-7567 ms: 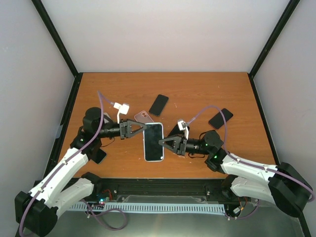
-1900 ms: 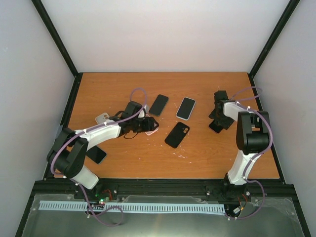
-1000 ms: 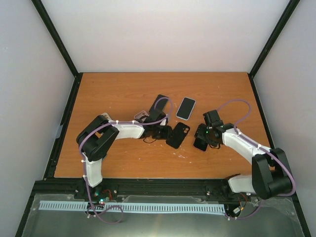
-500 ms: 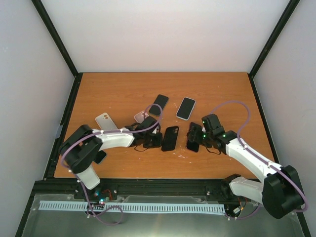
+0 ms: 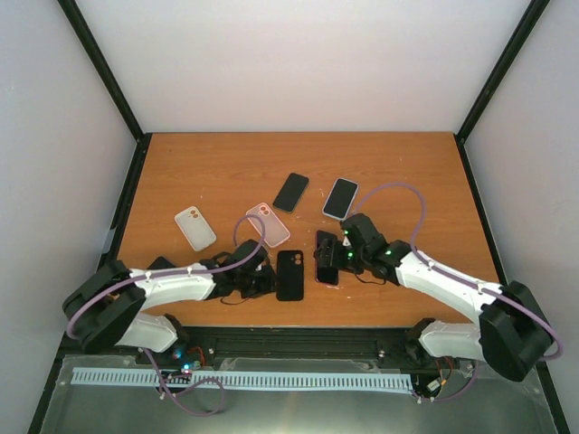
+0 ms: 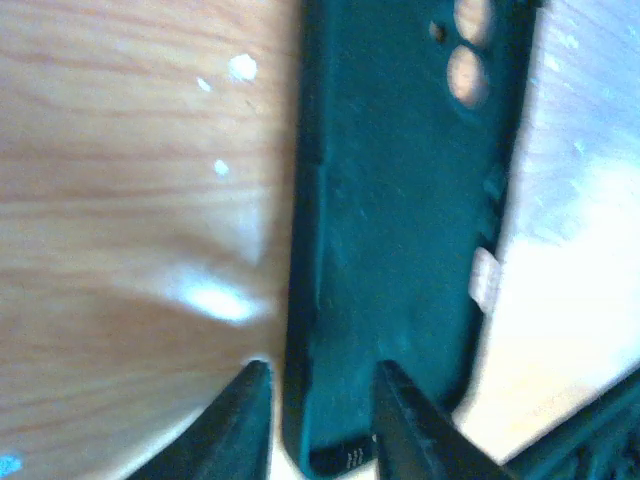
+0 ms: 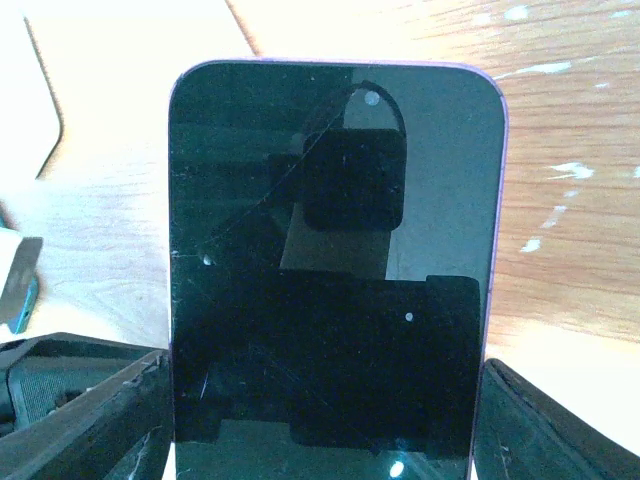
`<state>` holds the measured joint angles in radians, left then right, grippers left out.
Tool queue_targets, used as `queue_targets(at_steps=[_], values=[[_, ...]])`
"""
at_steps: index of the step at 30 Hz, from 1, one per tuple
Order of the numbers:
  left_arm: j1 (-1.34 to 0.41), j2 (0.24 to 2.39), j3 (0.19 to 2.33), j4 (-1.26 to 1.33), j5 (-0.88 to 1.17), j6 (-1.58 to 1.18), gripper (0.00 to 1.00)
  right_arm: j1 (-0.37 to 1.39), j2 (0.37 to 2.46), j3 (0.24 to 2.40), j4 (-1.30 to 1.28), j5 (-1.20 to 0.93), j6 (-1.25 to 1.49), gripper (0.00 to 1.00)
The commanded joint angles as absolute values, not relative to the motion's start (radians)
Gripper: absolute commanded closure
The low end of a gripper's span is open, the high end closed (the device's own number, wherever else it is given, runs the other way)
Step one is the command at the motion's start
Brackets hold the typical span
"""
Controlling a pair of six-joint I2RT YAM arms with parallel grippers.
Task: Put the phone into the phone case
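1. Table (image 5: 226,172): orange-brown wood-grain top, smooth, with a faint sheen and white specks.
2. Phone (image 7: 335,270): glossy dark glass face with sharp reflections and fine scratches, and a thin purple rim.
3. Black case (image 6: 400,250): matt, slightly grainy plastic.
4. White case (image 5: 194,227), at the table's 9 o'clock: cloudy translucent plastic. The pink case (image 5: 268,224) at its 3 o'clock looks alike.
5. Arm shells (image 5: 443,280): smooth white plastic.

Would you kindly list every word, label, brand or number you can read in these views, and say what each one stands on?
No text here can be read.
Tiny pale print inside the bottom end of the black case: too blurred to read.
The phone: dark screen, only reflections, no words or logo showing.
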<state>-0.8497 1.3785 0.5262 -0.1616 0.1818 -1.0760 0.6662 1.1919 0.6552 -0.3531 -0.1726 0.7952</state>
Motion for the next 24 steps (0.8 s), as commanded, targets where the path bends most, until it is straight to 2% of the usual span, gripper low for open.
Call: queue_targets(at_steps=[1, 4, 10, 13, 17, 24], values=[[-0.861, 1.271, 0.434, 0.098, 0.308, -1.164, 0.65, 0.744, 1.245, 0.727, -0.239, -0.173, 0.844, 0.41], [-0.823, 1.169, 0.425, 0.048, 0.292, -1.165, 0.50, 0.797, 1.287, 0.757, -0.210, -0.163, 0.866, 0.41], [-0.644, 0.952, 0.344, -0.009, 0.360, -1.127, 0.34, 0.865, 1.417, 0.799, -0.121, -0.209, 0.930, 0.42], [-0.573, 0.858, 0.344, -0.071, 0.381, -1.091, 0.18, 0.899, 1.484, 0.826, -0.104, -0.220, 0.961, 0.42], [-0.481, 0.772, 0.366, -0.167, 0.381, -1.046, 0.12, 0.928, 1.547, 0.846, -0.086, -0.221, 0.988, 0.42], [-0.471, 0.777, 0.435, -0.307, 0.294, -0.983, 0.12, 0.932, 1.590, 0.836, -0.094, -0.197, 1.015, 0.42]])
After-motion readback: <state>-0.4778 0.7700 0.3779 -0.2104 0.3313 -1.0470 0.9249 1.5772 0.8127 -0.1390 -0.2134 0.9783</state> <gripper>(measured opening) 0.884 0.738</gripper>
